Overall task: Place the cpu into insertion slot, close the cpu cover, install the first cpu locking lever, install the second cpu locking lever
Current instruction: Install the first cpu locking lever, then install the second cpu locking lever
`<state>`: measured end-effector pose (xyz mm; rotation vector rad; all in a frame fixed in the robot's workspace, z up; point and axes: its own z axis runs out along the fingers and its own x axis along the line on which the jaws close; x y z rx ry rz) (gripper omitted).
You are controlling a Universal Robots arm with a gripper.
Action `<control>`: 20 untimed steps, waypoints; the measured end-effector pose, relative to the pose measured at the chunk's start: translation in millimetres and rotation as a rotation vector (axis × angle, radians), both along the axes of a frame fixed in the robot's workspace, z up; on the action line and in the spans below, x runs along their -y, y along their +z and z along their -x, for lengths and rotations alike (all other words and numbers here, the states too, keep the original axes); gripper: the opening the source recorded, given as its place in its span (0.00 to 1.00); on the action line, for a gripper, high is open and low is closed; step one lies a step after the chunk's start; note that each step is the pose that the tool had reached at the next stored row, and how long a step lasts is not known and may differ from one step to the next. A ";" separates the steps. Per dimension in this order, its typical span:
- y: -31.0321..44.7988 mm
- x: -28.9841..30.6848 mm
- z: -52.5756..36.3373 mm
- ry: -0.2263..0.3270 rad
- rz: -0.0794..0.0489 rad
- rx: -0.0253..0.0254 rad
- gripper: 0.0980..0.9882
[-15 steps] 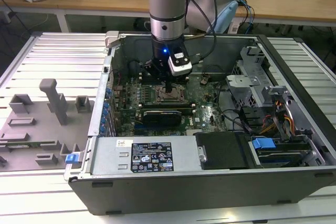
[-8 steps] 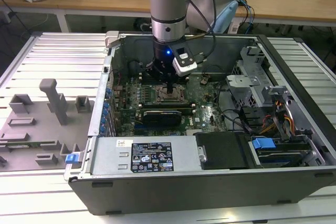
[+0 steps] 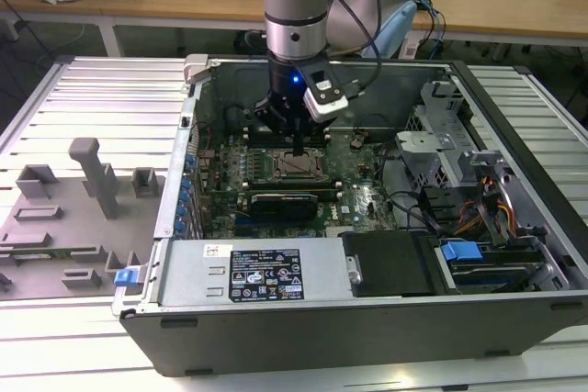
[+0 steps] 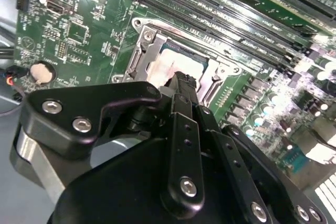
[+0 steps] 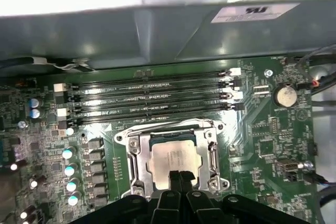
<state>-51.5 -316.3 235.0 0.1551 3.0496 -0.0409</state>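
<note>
The cpu (image 5: pixel 176 156) lies flat in the insertion slot (image 5: pixel 218 129) on the green board, silver top showing. The cpu cover (image 5: pixel 137 156) lies down around it as a metal frame with the chip in its window. My gripper (image 5: pixel 178 176) stands straight over the cpu, fingers pressed together with nothing between them. In the second wrist view the fingertips (image 4: pixel 181 80) hang just over the cpu (image 4: pixel 181 59) and the cover (image 4: pixel 139 59). In the exterior view the gripper (image 3: pixel 299 149) reaches down into the open computer case onto the slot (image 3: pixel 296 167). I cannot tell how the locking levers lie.
Long memory slots (image 5: pixel 147 98) run beside the socket, with a coin battery (image 5: pixel 286 95) and capacitors (image 5: pixel 68 171) nearby. The case walls, a drive cage (image 3: pixel 441 135) and a black box (image 3: pixel 390 263) hem in the board. Grey fixtures (image 3: pixel 92 172) stand on the table at the exterior view's left.
</note>
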 end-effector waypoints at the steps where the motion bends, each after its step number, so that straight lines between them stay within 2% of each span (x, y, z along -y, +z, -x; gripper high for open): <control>1: 0.0 0.0 0.0 0.000 0.000 0.0001 0.01; 16: 1.1 0.0 0.0 0.000 0.001 -0.0002 0.01; 18: 4.9 0.0 0.0 0.000 0.001 0.0000 0.01; 20: 14.6 0.0 0.0 0.000 0.001 0.0000 0.01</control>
